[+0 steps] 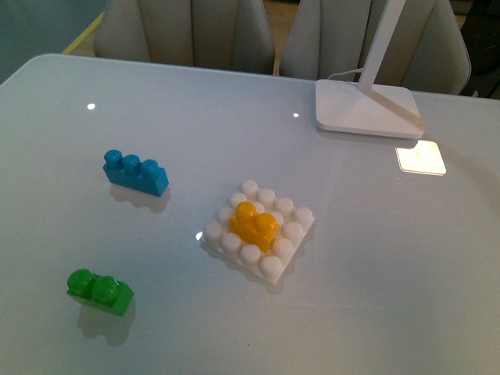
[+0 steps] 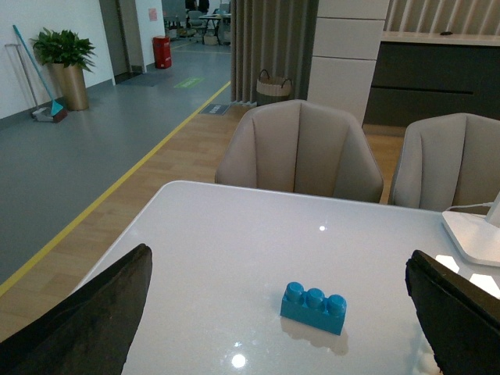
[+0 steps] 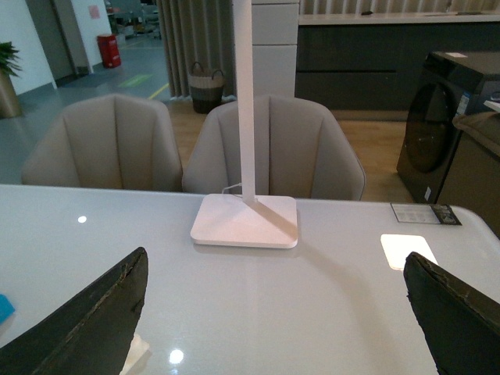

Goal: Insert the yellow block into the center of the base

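Sitting on the middle studs of the base [image 1: 269,254], the yellow block [image 1: 254,225] rests pressed among the white studs, its two round studs facing up. The base lies flat on the table [image 1: 391,258], roughly at the centre of the front view, turned at an angle to the table edge.

Well apart from it, toward the robot's left, the blue brick [image 1: 135,172] with three studs lies on the table, and nearer the robot on the same side sits the green brick [image 1: 99,291] with two studs. Neither touches the base. At the far side, toward the right, stands the white lamp foot [image 1: 367,108] with its slanted arm rising out of view; a bright patch of light lies on the table just beside it.

Neither arm appears in the front view. In the left wrist view the left fingers [image 2: 86,320] are spread wide with nothing between them, the blue brick [image 2: 314,307] lying on the table beyond. In the right wrist view the right fingers [image 3: 94,320] are likewise spread wide and hold nothing, facing the lamp foot [image 3: 246,221].
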Tool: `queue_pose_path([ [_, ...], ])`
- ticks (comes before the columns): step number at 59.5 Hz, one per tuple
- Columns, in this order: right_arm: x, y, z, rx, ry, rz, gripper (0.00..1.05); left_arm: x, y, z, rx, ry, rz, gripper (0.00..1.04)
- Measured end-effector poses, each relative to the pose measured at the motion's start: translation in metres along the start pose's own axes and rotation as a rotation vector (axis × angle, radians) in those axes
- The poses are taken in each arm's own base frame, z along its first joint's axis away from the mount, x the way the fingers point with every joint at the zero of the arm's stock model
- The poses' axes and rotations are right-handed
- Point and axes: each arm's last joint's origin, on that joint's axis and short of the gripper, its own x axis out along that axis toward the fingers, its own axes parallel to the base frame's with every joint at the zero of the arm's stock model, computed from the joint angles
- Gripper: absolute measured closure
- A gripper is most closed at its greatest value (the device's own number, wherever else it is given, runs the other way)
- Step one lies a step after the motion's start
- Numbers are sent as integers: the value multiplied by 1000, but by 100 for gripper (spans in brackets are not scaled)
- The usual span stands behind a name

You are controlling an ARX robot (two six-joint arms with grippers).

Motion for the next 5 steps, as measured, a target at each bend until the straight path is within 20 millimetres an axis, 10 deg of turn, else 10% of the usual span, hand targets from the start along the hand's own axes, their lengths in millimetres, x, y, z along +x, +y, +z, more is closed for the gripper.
queue_pose_path([
  [5,0,0,0,0,0,0,9,0,0,0,0,0,0,7],
])
